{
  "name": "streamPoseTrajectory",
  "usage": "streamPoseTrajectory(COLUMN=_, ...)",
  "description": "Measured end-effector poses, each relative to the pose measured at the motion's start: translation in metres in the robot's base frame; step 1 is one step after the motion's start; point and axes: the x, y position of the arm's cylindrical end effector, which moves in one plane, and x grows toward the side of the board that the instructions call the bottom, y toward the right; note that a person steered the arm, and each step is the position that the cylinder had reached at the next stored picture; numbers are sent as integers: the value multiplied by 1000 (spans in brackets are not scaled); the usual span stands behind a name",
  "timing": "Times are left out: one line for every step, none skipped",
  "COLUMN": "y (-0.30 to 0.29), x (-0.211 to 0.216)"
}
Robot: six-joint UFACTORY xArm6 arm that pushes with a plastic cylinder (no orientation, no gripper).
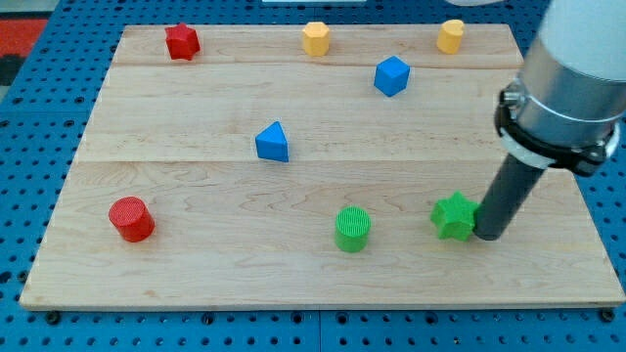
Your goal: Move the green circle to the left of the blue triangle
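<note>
The green circle (352, 229) stands near the view's bottom, right of centre. The blue triangle (273, 143) sits up and to the left of it, near the board's middle. My tip (486, 236) rests on the board at the view's lower right, touching or almost touching the right side of the green star (454, 216). The green star lies between my tip and the green circle, about a hundred pixels right of the circle.
A red circle (131, 218) stands at the lower left. A red star (182, 41), a yellow hexagon (316, 38) and a yellow cylinder (450, 35) line the top edge. A blue cube (391, 75) sits upper right. The wooden board (176, 274) lies on blue pegboard.
</note>
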Motion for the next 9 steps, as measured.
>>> streamPoseTrajectory(y=-30, x=-2)
streamPoseTrajectory(y=-39, x=37)
streamPoseTrajectory(y=-93, x=51)
streamPoseTrajectory(y=-104, x=30)
streamPoseTrajectory(y=-145, x=-6)
streamPoseTrajectory(y=-179, x=-29)
streamPoseTrajectory(y=-200, x=-56)
streamPoseTrajectory(y=-232, x=-83)
streamPoseTrajectory(y=-268, x=-112)
